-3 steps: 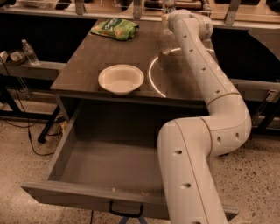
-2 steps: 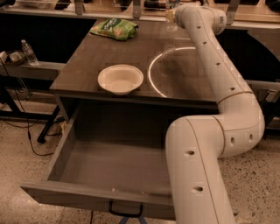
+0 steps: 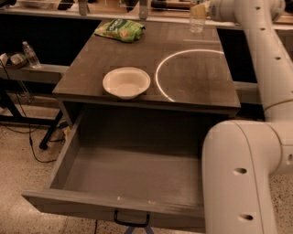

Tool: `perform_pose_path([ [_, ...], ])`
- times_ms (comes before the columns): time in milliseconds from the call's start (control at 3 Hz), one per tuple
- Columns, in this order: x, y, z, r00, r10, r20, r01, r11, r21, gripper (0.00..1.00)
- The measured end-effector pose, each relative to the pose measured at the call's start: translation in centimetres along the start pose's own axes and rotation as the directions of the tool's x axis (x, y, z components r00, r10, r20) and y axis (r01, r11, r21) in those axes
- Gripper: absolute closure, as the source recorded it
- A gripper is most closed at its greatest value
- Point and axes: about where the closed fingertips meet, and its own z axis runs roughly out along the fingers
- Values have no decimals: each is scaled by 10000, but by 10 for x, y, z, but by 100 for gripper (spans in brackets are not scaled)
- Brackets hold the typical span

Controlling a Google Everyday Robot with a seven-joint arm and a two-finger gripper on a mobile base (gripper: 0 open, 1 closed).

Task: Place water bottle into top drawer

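The water bottle is a clear bottle held in my gripper above the far right part of the table top; its top is hidden behind my gripper. My gripper is at the top of the view, right over the bottle's upper part. The white arm reaches there from the lower right. The top drawer is pulled wide open below the table's front edge, with nothing inside. Its small black handle is at the front centre.
A white bowl sits near the table's front edge. A green snack bag lies at the far left. A bright ring of light marks the table top. A small clear bottle stands on a shelf at left.
The arm has swung to the right and further back, and the gripper has carried the bottle towards the table's far right edge. The drawer and bowl have not moved.
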Motion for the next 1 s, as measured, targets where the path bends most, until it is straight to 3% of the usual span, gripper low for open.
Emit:
perform_pose_path([
  [333,22,-24,-70,9962,356,-794,-415,9965,-732,100],
  [667,48,-32,-109,9867,885,-1365,-1025,9898,-989,100],
  [1000,62,-27,-109,9823,938,-1621,-1119,9880,-1068,100],
])
